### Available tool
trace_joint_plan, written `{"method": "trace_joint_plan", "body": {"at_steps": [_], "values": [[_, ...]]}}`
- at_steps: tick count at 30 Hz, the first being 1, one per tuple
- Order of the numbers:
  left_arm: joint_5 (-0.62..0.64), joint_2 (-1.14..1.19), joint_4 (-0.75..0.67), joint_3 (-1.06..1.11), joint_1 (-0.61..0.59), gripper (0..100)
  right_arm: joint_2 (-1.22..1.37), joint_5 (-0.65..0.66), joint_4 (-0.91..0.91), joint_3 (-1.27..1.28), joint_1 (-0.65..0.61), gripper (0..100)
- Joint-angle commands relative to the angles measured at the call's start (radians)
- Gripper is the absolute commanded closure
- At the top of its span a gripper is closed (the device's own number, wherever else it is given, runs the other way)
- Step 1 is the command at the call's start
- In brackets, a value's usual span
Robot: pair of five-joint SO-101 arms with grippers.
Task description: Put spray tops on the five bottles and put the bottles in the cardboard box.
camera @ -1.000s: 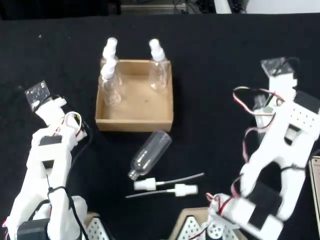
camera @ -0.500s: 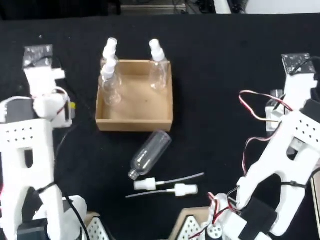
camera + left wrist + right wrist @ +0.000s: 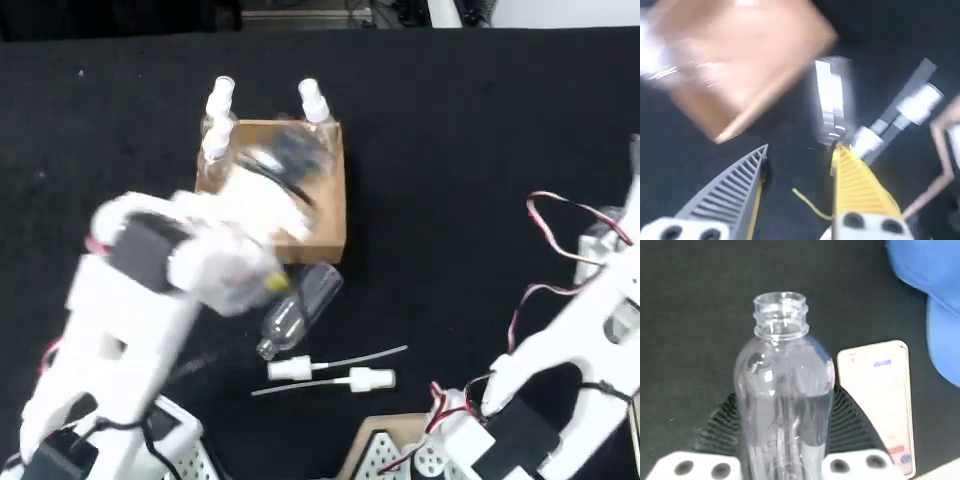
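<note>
Step in hand: by our reckoning three of the five bottles are done, and the fourth and fifth have no tops yet.
Left end effector [image 3: 800, 148]: partly open with nothing between its fingers. It hangs above the worktop [image 3: 450, 150], just short of the lying bottle's mouth.
Right end effector [image 3: 785, 427]: pinching the held bottle [image 3: 784, 385] low on its body, with the open neck pointing away from the wrist. It is out at the worktop's right side.
Lying bottle [image 3: 300, 300]: on its side just in front of the cardboard box [image 3: 336, 238], mouth toward the arms, no top on it.
Spray tops: the first spray top [image 3: 291, 368] and the second spray top [image 3: 371, 379] lie side by side near the lying bottle's mouth. Each has its thin dip tube stretched out along the worktop.
Capped bottles [image 3: 312, 105]: three, upright at the far side of the cardboard box.
How the bottle looks: clear plastic with rounded shoulders and a ringed, open neck. We expect it to be light and smooth, so it may roll or slip.
Next move: we judge the left end effector should take a spray top by its head and feed the tube into the held bottle. That means lining up a thin, bendy tube with a narrow mouth.
Nearby: a phone [image 3: 875, 405] lies beside the held bottle.
</note>
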Motion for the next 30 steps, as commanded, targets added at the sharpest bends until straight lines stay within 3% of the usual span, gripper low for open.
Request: {"method": "trace_joint_plan", "body": {"at_steps": [1, 7, 10, 16, 24, 30], "values": [[-0.005, -0.018, -0.110, 0.157, 0.219, 82, -0.044, 0.037, -0.035, -0.053, 0.094, 98.8], [-0.003, -0.018, -0.476, 0.515, 0.352, 82, 0.082, 0.071, -0.103, -0.091, 0.189, 98.8], [-0.003, -0.018, -0.588, 0.611, 0.414, 82, 0.159, 0.071, -0.106, -0.133, 0.196, 98.8], [0.049, 0.023, -0.629, 0.608, 0.473, 82, 0.225, 0.068, -0.104, -0.191, 0.198, 98.8], [0.074, 0.318, -0.729, 0.552, 0.476, 82, 0.229, 0.071, -0.112, -0.193, 0.198, 98.8], [0.095, 0.437, -0.735, 0.476, 0.479, 75, 0.231, 0.112, -0.114, -0.194, 0.226, 98.8]]}}
